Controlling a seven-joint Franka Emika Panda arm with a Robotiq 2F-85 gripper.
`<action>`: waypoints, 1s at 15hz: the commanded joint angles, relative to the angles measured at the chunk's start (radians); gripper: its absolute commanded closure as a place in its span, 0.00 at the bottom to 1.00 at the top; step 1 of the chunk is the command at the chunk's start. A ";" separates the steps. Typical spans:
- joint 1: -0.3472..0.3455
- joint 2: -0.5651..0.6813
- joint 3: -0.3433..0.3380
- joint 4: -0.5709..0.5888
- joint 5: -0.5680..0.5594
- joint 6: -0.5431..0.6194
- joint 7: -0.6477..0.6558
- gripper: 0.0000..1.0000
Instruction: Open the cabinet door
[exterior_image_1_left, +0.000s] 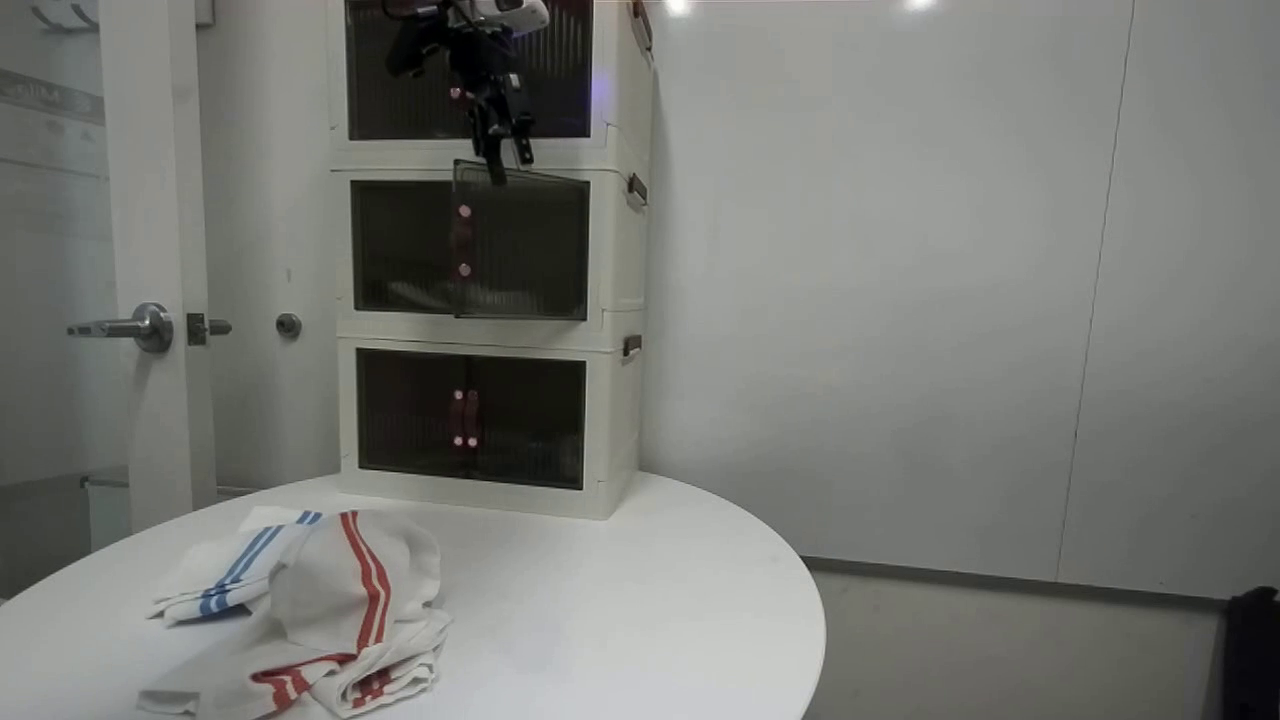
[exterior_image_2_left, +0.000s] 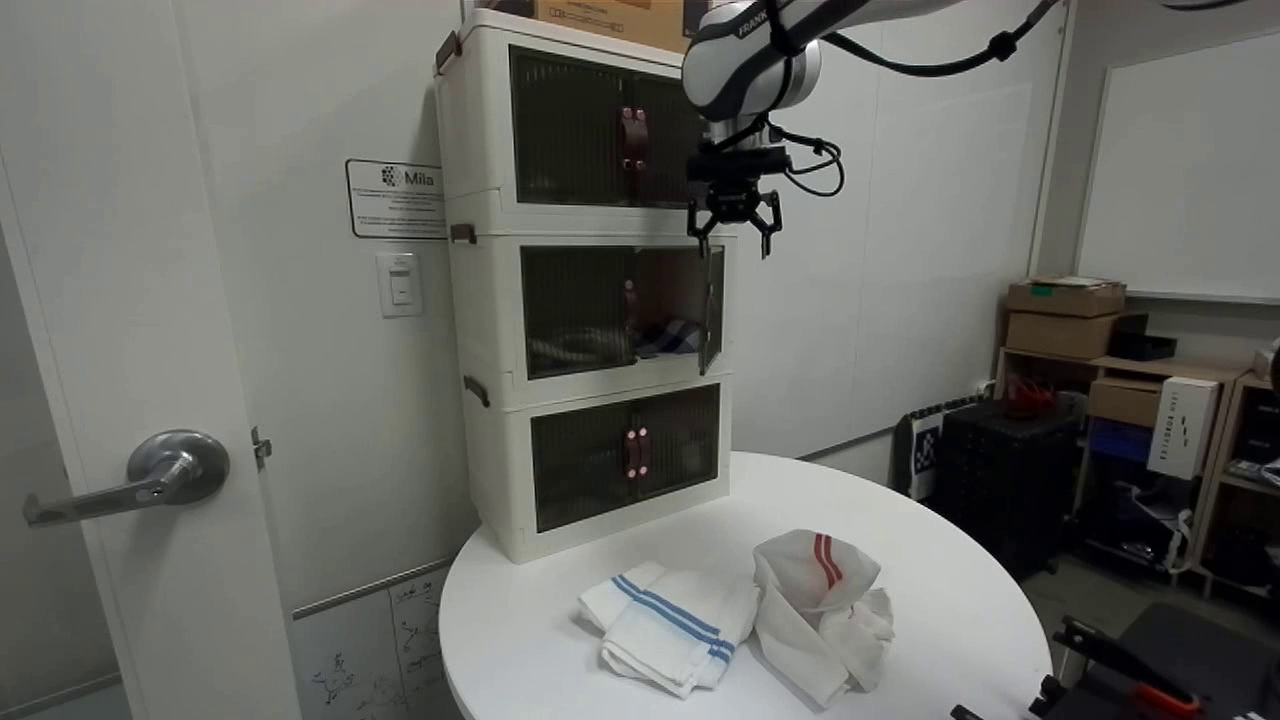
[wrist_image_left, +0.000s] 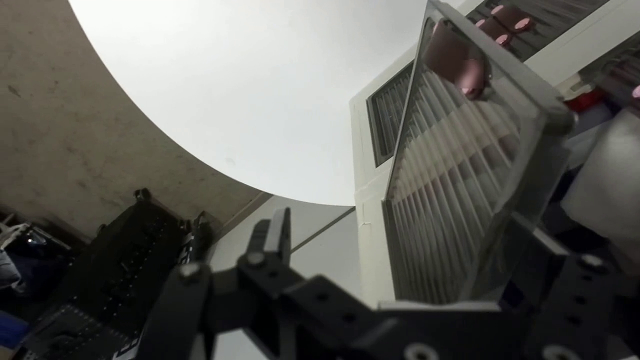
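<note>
Middle tier of the white cabinet (exterior_image_2_left: 490, 400): the cabinet door (exterior_image_2_left: 712, 310), the right-hand one seen from the front, stands swung out on its outer edge, nearly edge-on in an exterior view. Tinted ribbed panel; reddish-brown handle (wrist_image_left: 457, 57) with pink studs near the free edge. That free edge is well apart from the left-hand door (exterior_image_2_left: 575, 310), which sits flush in its frame; the gap between them opens onto the tier's inside, where a patterned cloth (exterior_image_2_left: 670, 338) lies. Gripper (exterior_image_2_left: 735, 250) points down at about the level of the panel's top edge, its fingers (wrist_image_left: 274, 235) spread wide. In the wrist view the panel shows between them, top edge just beside the finger on the picture's right; cannot tell whether they touch. Arm (exterior_image_2_left: 745, 60) reaches in from above, in front of the top-tier doors (exterior_image_2_left: 565, 130), closed; bottom-tier doors (exterior_image_2_left: 580, 470) closed as well, lower than the swung panel. Cabinet base stands near the rim of a round white table (exterior_image_2_left: 940, 540). A pale wall panel (exterior_image_1_left: 900, 300) runs along behind, to the right. Blue-striped towel (exterior_image_2_left: 665, 625) and red-striped towel (exterior_image_2_left: 820, 610) lie on the tabletop, touching each other, well below the panel and apart from it.
</note>
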 joint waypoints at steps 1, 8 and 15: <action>-0.021 -0.021 -0.012 -0.015 -0.005 -0.024 -0.072 0.00; -0.099 -0.044 -0.012 -0.073 0.025 -0.024 -0.459 0.00; -0.187 -0.062 -0.004 -0.086 0.057 -0.023 -0.930 0.00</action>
